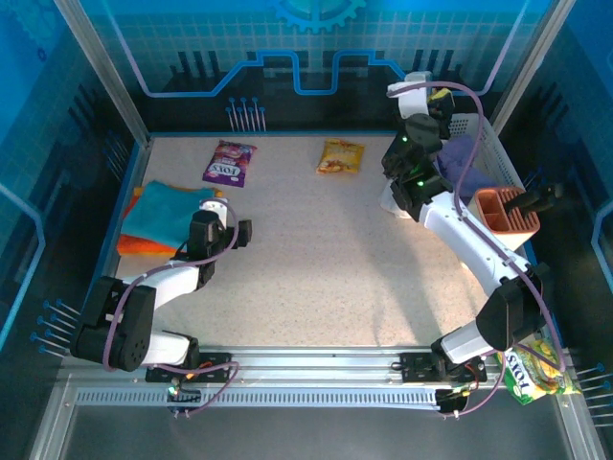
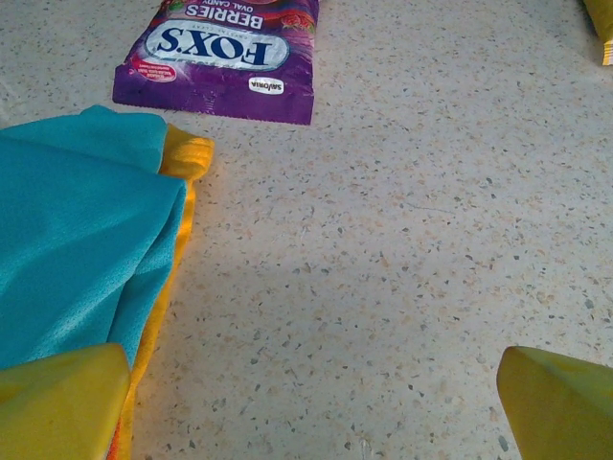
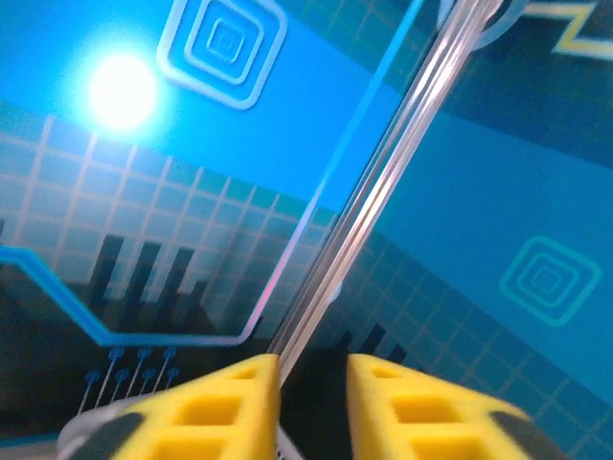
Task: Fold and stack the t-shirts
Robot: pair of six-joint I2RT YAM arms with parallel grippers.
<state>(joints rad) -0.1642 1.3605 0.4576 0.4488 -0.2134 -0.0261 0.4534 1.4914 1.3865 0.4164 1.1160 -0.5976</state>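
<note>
Your left gripper (image 2: 311,407) hangs low over the table (image 2: 402,240), jaws spread wide and empty, just beside the folded teal t-shirt (image 2: 67,249). That shirt lies on the orange t-shirt (image 2: 187,158) at the table's left side, near the purple Fox's candy packet (image 2: 220,53). Your right gripper (image 3: 313,383) points up at the blue enclosure wall (image 3: 192,192), jaws narrowly parted, holding nothing.
</note>
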